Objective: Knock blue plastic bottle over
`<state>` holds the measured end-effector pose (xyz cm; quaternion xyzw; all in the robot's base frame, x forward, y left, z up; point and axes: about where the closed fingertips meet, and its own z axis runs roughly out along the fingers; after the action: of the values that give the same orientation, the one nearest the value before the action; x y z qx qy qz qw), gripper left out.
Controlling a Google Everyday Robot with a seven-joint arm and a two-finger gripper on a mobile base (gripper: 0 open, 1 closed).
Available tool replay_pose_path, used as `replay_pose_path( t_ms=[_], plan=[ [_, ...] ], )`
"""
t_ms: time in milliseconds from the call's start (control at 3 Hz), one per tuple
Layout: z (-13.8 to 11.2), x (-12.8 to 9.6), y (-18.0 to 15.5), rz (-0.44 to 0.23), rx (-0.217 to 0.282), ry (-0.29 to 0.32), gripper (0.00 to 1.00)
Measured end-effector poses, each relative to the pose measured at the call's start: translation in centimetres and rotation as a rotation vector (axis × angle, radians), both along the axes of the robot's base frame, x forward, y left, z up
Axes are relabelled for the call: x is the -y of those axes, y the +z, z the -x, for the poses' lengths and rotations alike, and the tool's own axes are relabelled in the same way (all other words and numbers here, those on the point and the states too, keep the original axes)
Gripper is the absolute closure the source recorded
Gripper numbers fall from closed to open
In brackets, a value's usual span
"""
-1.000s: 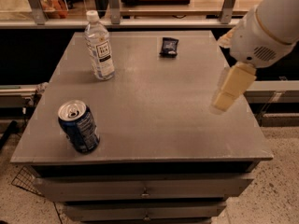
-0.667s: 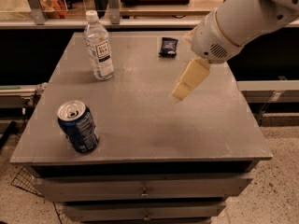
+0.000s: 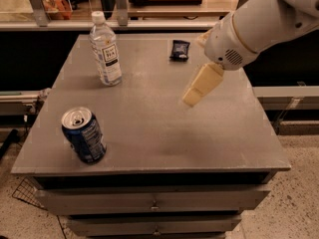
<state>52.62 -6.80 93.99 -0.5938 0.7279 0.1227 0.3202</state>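
Table point(image 3: 149, 133): grey metal top, drawers below. Arm point(image 3: 259, 24): white, entering over the table's right rear corner. Gripper point(image 3: 192, 99): cream, angled down-left above the table's centre-right, well apart from the bottle; fully open. Bottle point(image 3: 105, 51): clear, faintly bluish plastic, white cap, white label with dark print; on the table's left rear part. Can point(image 3: 83, 136): dark blue, table's left front. Packet point(image 3: 179, 50): small, dark, table's rear centre. Change: a second ago the gripper hung near the table's right edge; objects unmoved. Bottle's long axis vertical, cap uppermost.
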Motion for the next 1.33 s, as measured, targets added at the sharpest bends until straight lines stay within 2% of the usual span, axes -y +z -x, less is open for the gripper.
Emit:
replay_pose_path(
  t_ms=[333,667,1000,1333],
  plan=[
    [-2.6,-5.6,-1.4,-0.137,-0.001,0.006,0.0],
    [-7.2,-12.4,-1.4,-0.276,0.037,0.017,0.0],
    [-9.8,-16.0,-1.0,-0.348,0.063,0.025,0.0],
    [-11.9,-18.4,-1.1,-0.431,0.065,0.005,0.0]
  ],
)
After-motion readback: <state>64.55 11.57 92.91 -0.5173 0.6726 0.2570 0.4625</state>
